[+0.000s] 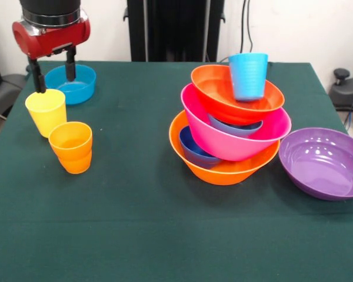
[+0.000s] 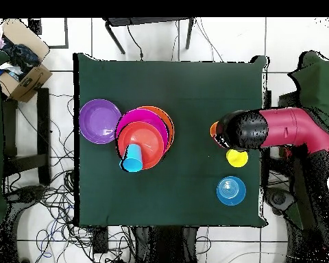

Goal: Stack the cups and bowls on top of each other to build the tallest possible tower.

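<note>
Open cloth (image 1: pixel 135 176) between cups, tower (image 1: pixel 230 126)

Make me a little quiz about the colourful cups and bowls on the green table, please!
1. True or false: the light blue cup sits at the very top of the tower.
2. Which bowl stands alone beside the tower? A) pink B) purple C) red-orange
3. Fill in: the gripper hangs right above the ______ cup.

Key
1. True. It stands in the red-orange bowl, the tower's highest bowl.
2. B. The purple bowl rests on the table by itself; the pink bowl is inside the large orange bowl.
3. Orange. The yellow cup stands next to the orange cup.
</note>
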You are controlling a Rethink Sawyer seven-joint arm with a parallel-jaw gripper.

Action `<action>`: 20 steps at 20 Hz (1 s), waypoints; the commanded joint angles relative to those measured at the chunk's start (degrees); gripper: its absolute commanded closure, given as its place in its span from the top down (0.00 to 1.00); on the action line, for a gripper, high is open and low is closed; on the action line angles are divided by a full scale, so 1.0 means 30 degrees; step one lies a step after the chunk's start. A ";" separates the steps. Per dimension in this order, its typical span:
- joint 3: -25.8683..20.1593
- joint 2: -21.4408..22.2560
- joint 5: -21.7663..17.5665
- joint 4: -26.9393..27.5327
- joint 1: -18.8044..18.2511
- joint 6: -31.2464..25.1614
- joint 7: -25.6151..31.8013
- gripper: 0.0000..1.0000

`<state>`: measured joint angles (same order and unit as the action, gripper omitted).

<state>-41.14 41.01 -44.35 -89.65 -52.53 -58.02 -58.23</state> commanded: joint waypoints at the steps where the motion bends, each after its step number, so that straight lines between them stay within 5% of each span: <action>1: -0.0093 0.0076 -0.1683 0.0450 0.0402 -0.1777 0.6749 1.00; 20: 0.0131 -0.1418 -0.1562 -0.1074 -0.0113 -0.0572 0.5453 1.00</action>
<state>-41.14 39.80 -45.14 -89.65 -53.29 -58.01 -58.23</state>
